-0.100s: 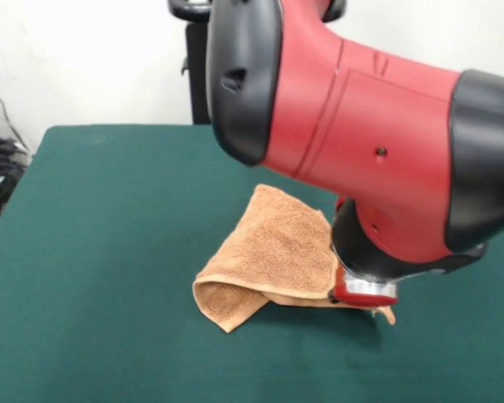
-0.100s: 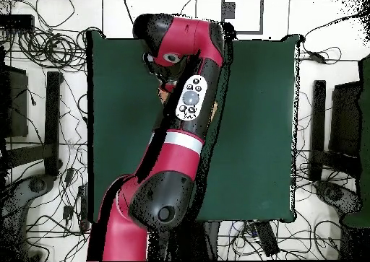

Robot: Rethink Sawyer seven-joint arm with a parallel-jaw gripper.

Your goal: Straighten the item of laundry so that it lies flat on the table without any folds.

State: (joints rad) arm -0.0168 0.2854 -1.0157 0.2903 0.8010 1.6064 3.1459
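— Right, where's the towel (image 1: 273,248) sitting?

— Near the middle of the green tabletop (image 1: 101,252), bunched up. In the front view one part rises like a slanted sheet, and its low corner curls under in a fold.

— And the gripper?

— Tucked beneath the big red arm (image 1: 361,143). Only the silver wrist ring and a sliver below it show at the towel's lower edge, so I cannot tell whether it is apart, together or clamped on cloth.

— From above?

— The arm covers nearly everything; just a scrap of orange peeks out beside it.

— So what does the next move turn on?

— My read: the bulk of the cloth lies to the picture's left of the wrist, so spreading means drawing away from that folded corner.
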